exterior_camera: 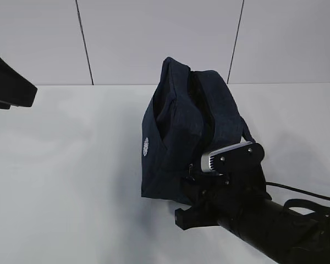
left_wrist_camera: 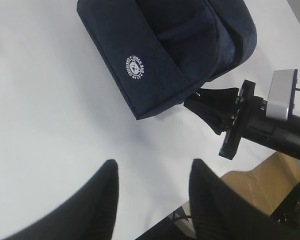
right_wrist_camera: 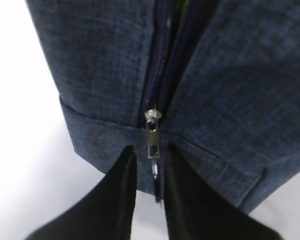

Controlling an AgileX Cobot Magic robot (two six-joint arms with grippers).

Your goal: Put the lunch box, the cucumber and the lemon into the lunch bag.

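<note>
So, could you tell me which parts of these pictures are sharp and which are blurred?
Right wrist view: zipper pull fairly sharp, fingers soft. Left wrist view: lunch bag logo crisp, near fingers blurred. Exterior view: even light, soft shadow under the bag.

lunch bag mid-table, right end effector at its near end
</note>
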